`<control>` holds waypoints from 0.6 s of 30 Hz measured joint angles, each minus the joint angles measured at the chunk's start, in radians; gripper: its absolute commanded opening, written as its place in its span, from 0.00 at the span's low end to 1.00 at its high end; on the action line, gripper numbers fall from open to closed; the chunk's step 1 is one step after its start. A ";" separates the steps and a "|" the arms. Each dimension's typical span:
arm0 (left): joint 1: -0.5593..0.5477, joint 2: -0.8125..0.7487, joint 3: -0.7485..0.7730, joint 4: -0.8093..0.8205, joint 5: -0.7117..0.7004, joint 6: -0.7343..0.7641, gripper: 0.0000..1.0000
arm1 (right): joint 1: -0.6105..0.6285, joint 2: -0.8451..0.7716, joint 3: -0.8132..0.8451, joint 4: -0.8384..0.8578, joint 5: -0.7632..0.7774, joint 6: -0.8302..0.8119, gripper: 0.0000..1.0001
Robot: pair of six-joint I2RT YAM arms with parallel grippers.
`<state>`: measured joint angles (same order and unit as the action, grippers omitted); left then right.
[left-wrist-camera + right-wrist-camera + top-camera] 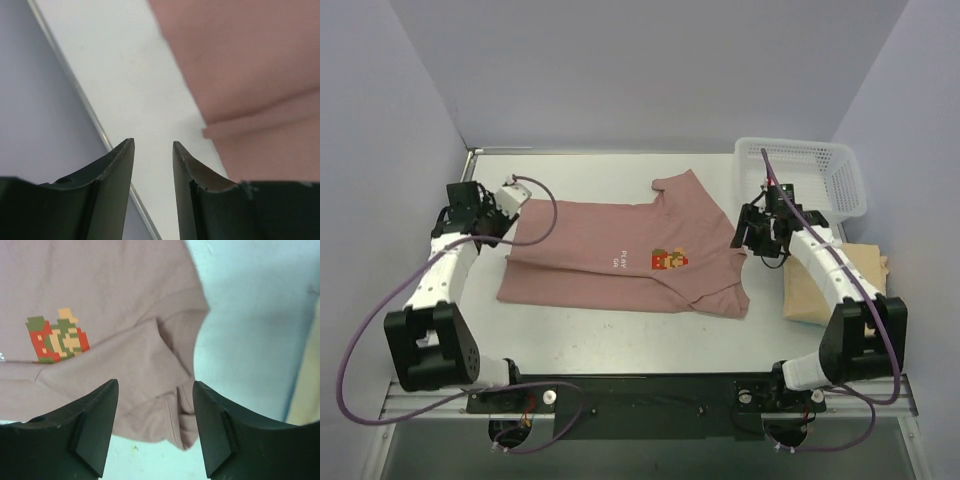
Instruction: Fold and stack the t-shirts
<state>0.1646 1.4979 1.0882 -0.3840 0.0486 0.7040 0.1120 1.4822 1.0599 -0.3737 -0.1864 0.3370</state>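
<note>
The dusty pink-brown t-shirt (610, 255) lies spread across the middle of the table, partly folded lengthwise, with a pixel-figure print (669, 260). My left gripper (508, 195) is open and empty at the shirt's far left corner; in the left wrist view its fingers (120, 165) frame bare table beside the pink cloth (250, 65). My right gripper (756, 238) is open and empty above the shirt's right sleeve (165, 390). The pale tan-yellow t-shirt (840, 285) lies folded at the right, under my right arm.
A white mesh basket (805, 175) stands at the back right corner. A metal rim (470, 165) edges the table on the left, close to my left gripper. Purple walls enclose the table on three sides.
</note>
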 measured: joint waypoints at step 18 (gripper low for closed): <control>-0.061 -0.233 -0.447 -0.260 0.267 0.601 0.53 | -0.042 -0.184 -0.486 -0.019 -0.094 0.237 0.18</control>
<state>0.1036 1.2652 0.6411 -0.6441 0.3157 1.3052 0.0696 1.2984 0.5743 -0.3923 -0.2806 0.5739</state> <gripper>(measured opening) 0.652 0.455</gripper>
